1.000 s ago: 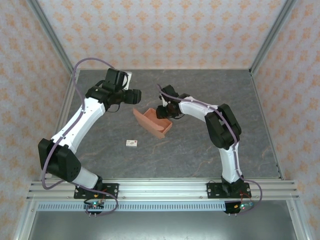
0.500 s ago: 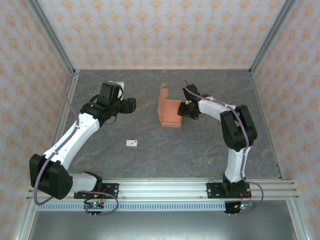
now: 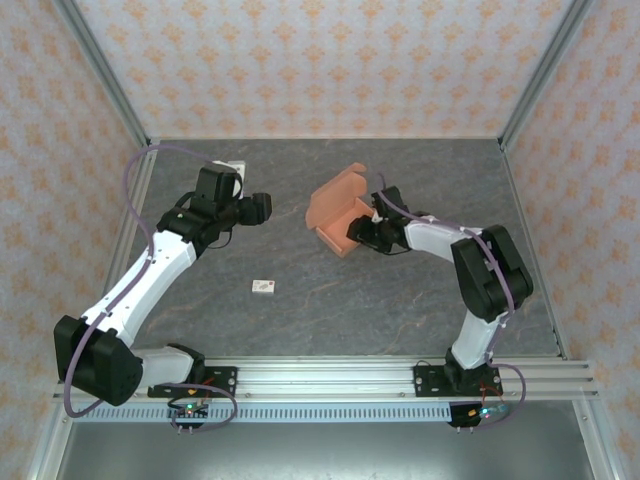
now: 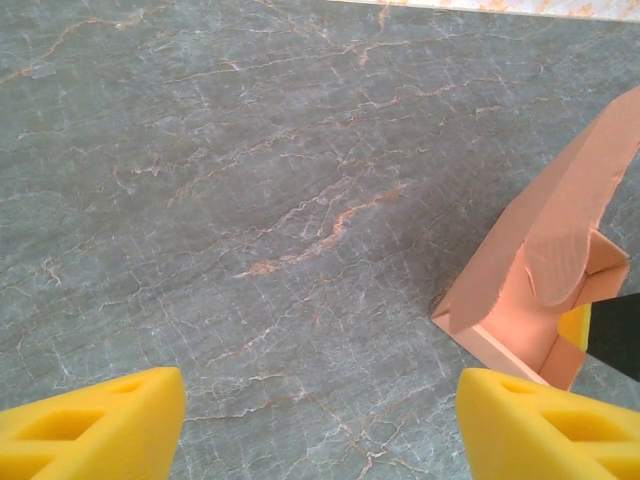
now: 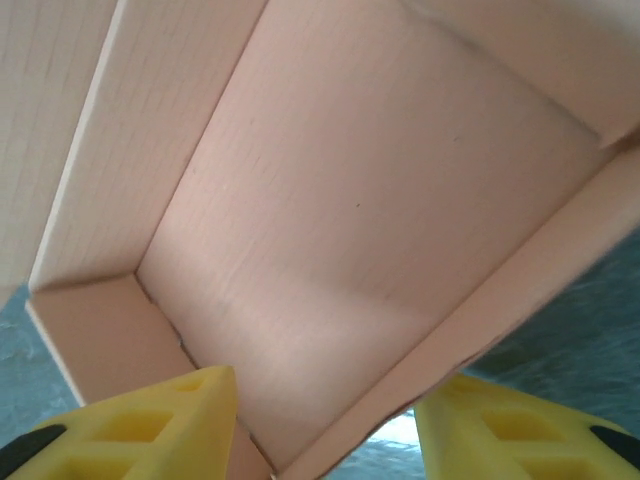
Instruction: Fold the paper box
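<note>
The paper box (image 3: pixel 338 205) is a salmon-orange shallow box lying tilted at mid-table, its lid flap raised toward the back left. My right gripper (image 3: pixel 362 232) is at the box's right wall. In the right wrist view the box's inside (image 5: pixel 350 200) is close up, and the right gripper (image 5: pixel 325 385) straddles one thin side wall. One finger is inside and one outside, both standing clear of the card. My left gripper (image 3: pixel 262 207) hovers open to the left of the box. The left wrist view has the left gripper (image 4: pixel 320 385) over bare table, with the box (image 4: pixel 530 260) at the right.
A tiny white tag (image 3: pixel 263 287) lies on the grey marble table (image 3: pixel 400 300) nearer the front, left of centre. A small white item (image 3: pixel 237 165) is part of the left arm's wrist. Metal frame posts and patterned walls bound the table.
The box has turned clockwise on the table with its lid flap leaning back left. The right gripper followed it and its jaws widened. The left gripper barely moved.
</note>
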Controlling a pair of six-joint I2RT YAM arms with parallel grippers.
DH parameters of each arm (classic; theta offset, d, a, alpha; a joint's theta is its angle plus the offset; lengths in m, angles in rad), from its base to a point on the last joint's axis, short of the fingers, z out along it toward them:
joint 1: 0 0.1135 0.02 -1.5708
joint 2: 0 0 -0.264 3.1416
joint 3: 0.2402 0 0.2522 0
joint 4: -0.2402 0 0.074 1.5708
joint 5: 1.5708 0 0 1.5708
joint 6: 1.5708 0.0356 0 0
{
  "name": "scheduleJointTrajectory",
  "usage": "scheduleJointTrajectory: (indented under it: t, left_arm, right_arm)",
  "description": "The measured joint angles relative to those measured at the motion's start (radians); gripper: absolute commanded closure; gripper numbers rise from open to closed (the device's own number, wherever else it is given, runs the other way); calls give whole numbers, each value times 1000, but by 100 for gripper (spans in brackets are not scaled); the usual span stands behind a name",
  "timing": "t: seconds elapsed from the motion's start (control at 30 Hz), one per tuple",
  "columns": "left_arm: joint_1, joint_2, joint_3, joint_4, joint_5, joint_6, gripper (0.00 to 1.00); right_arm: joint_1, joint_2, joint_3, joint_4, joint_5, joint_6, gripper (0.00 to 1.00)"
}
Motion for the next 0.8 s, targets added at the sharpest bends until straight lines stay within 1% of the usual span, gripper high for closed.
scheduleJointTrajectory:
  t: [0.1,0.27,0.43,0.53,0.63,0.73,0.8]
  left_arm:
    - [0,0,-2,1,-2,0,28]
    - [0,-2,-35,23,-38,-1,28]
    - [0,-7,-108,61,-72,-32,27]
    - [2,-39,-188,95,-71,-65,26]
    - [21,-80,-254,106,-67,-101,25]
    - [84,-122,-289,114,-51,-142,24]
    - [142,-154,-303,121,-33,-175,24]
  right_arm:
    - [45,0,-21,56,-14,41,49]
    - [122,0,-30,135,-25,96,47]
    - [176,-11,-37,180,-19,91,45]
    - [223,-80,-68,139,28,-2,42]
    - [325,-138,-54,80,70,-151,39]
    - [433,-134,-4,48,77,-308,35]
    - [478,-112,27,44,68,-404,33]
